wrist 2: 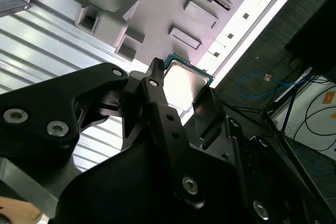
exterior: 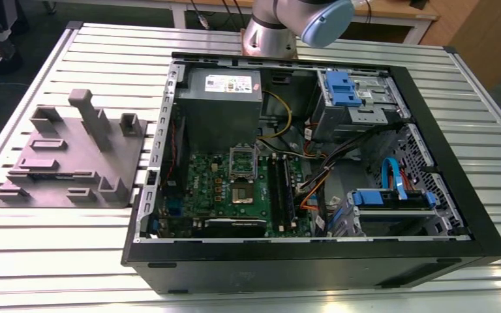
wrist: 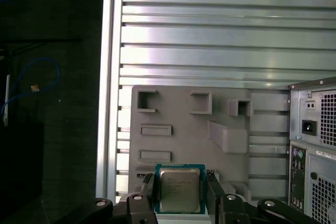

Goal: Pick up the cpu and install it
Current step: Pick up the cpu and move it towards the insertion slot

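The jaws are closed in on the cpu (wrist: 179,188). In both wrist views a black finger (wrist: 148,192) sits against each of two opposite edges, and the chip is held squarely between them. Its shiny silver top faces the first wrist camera, with a thin green rim round it. The chip is up in the air, well clear of the grey moulded fixture (wrist: 184,150) seen beyond it, with its shallow recesses and raised blocks. That fixture lies on the slatted metal tabletop (wrist: 210,40), and the back panel of the computer case (wrist: 315,145) stands just beside it.

In the exterior view the fixture is at the left of the frame, and the open case takes up the middle and right. The arm (exterior: 289,26) comes in at the top centre, behind the case. Inside the case, the green motherboard (exterior: 233,189) lies toward the lower left, with the silver socket frame (exterior: 242,160) near its middle. The grey power-supply box (exterior: 220,98) sits just above the board in the frame. Blue drive brackets (exterior: 342,88) show at the upper right, among loose orange and black cables
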Robot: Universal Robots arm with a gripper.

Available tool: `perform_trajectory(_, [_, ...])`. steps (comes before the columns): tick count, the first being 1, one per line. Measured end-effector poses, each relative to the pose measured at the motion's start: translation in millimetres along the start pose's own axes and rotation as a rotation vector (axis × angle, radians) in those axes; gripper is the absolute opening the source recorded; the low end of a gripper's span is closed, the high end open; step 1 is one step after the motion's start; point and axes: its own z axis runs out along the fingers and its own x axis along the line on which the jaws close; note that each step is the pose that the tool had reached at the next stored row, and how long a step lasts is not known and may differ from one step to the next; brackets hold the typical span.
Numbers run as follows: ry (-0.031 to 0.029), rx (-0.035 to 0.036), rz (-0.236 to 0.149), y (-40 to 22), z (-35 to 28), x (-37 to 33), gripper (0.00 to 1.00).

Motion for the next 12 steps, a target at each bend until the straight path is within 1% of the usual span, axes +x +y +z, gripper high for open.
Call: perform_trajectory(12, [0.0000,-0.0001,0.000,0.0,0.0,-2.8,0.47])
